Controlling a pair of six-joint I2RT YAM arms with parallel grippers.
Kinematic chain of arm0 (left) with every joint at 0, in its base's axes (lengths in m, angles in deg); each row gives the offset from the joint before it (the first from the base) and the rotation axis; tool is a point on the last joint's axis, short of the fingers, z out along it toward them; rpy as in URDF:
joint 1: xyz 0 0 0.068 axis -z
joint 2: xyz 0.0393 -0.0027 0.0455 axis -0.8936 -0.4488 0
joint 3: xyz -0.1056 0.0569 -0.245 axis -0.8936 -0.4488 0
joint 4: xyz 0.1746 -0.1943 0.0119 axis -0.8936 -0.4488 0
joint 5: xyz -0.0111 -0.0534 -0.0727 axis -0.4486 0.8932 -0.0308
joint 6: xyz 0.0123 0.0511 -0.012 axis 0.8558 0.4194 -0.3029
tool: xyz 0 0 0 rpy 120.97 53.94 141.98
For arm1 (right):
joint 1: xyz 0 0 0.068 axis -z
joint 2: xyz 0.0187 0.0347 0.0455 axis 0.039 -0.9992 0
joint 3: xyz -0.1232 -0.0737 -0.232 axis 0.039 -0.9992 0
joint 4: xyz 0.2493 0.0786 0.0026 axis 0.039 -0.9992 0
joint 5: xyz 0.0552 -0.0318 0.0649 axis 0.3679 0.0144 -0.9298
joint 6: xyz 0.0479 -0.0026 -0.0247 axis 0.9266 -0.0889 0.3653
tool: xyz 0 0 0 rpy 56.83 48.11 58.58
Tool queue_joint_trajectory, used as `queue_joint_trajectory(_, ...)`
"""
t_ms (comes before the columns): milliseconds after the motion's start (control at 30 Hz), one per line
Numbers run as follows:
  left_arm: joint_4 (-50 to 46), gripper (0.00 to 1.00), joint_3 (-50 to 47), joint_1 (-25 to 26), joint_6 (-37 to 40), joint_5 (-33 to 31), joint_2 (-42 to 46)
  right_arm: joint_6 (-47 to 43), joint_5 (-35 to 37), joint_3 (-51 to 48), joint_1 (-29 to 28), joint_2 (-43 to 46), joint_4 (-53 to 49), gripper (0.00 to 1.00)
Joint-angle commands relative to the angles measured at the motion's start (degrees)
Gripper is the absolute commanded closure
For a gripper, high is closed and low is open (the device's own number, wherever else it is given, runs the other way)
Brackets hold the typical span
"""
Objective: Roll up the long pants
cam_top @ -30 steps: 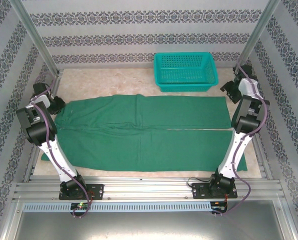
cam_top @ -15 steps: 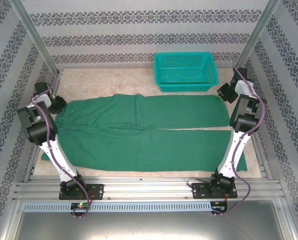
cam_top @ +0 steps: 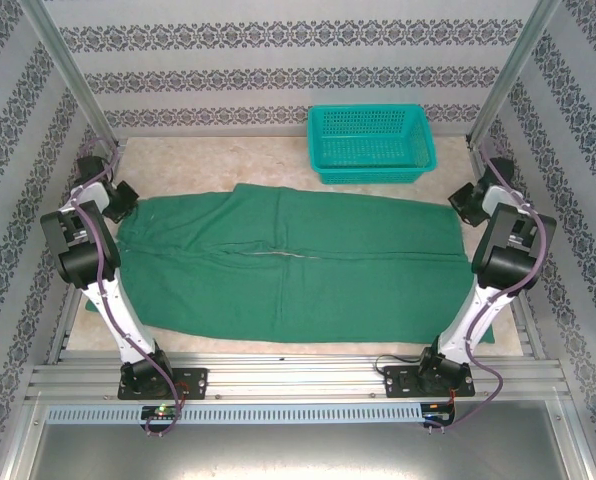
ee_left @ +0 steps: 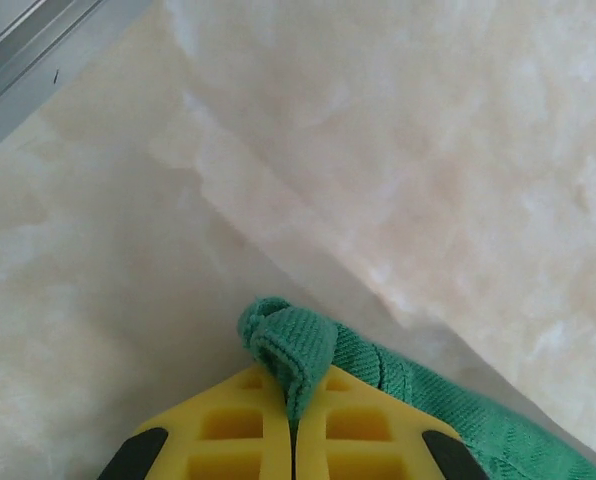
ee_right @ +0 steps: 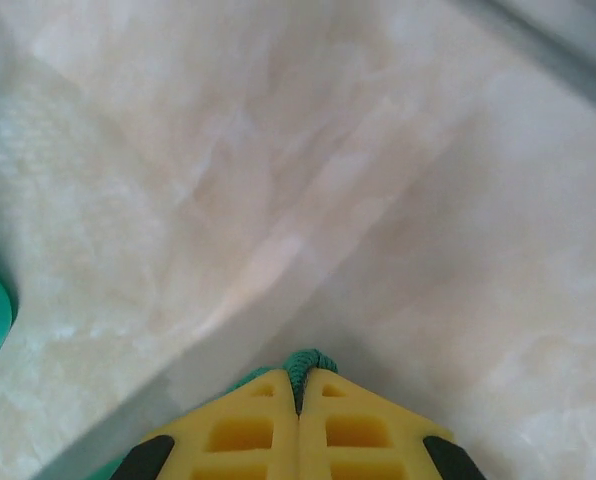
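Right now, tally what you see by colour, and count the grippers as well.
Green pants: 1
Teal basket: 1
Yellow-fingered grippers: 2 (left gripper, right gripper)
Total: 4

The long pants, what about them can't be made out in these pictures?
1. Top external: the right arm covers the near right corner of the long pants, the left arm the near left edge.
2. Left wrist: past a pinched fold, the left gripper and the bottom edge cut the cloth off.
3. Right wrist: the right gripper hides all but a tuft.
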Motion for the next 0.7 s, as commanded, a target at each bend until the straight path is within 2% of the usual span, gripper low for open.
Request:
queue_joint_trajectory(0,1.3,1.0,0.6,0.5,-2.1,-1.5,3.8,2.1,-3.5,-4.0,3.7,2.9,11.0,1.0)
queue_joint_trajectory(133,1.4,1.0,1.3,0.5,-2.5,-3.3,6.5,2.8,-6.0,-4.6,5.8,3.9,14.7,1.0)
queue_joint_trajectory(367,1.4,1.0,2.0,0.5,-4.3,-5.3,9.3,-0.2,-10.6,-1.6,5.7,5.0,17.1,1.0)
queue_joint_trajectory(667,3.0,1.0,-0.4,0.2,-5.9,-8.6,14.2,-6.3,-11.4,4.6,3.4,6.9,13.3,1.0)
